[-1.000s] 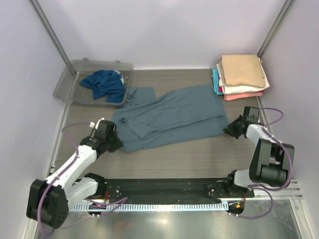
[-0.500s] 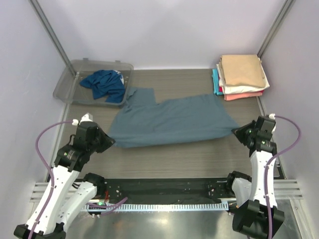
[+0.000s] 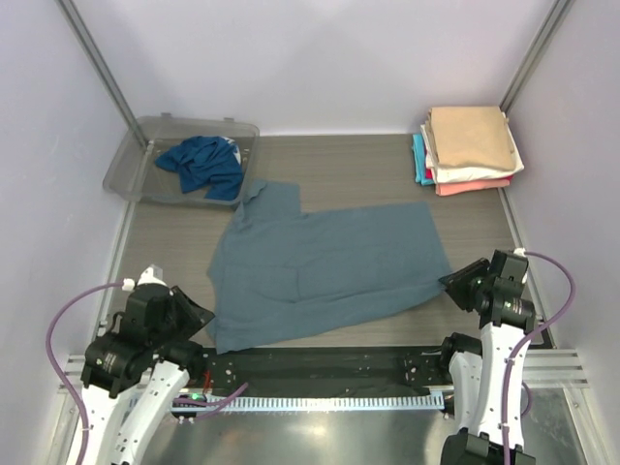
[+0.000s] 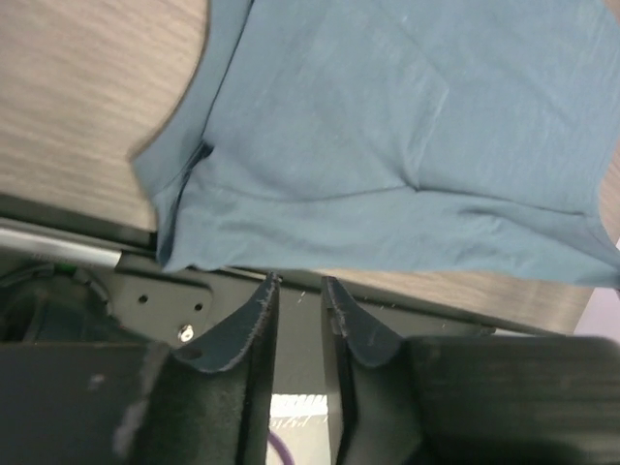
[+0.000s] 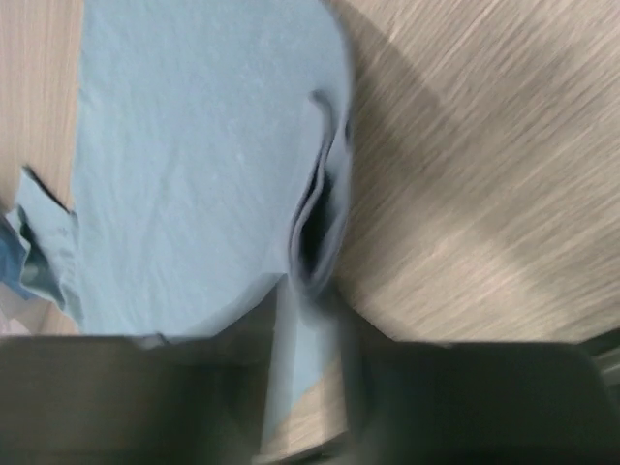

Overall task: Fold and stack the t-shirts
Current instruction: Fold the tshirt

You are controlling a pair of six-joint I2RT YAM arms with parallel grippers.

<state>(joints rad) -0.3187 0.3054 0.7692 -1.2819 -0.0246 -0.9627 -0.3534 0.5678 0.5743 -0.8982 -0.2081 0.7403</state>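
The dusty slate-blue t-shirt (image 3: 325, 266) lies spread across the middle of the table. In the left wrist view its hem (image 4: 387, 136) rests flat just beyond my left gripper (image 4: 298, 283), whose jaws stand slightly apart with nothing between them. From above, my left gripper (image 3: 201, 318) sits at the shirt's near-left corner. My right gripper (image 3: 457, 287) is at the near-right corner; in the blurred right wrist view a pinched pleat of the shirt (image 5: 315, 232) runs into that gripper (image 5: 312, 291). The deeper teal-blue t-shirt (image 3: 203, 163) lies crumpled in the tub. Folded shirts (image 3: 470, 143), tan on top, are stacked at the back right.
The clear plastic tub (image 3: 136, 155) stands at the back left. A black strip (image 3: 320, 363) and a metal rail run along the near edge between the arm bases. Grey walls close in on the left, back and right sides.
Both arms pulled the slate-blue shirt towards the near edge and laid it out flatter. The left gripper let go of its corner.
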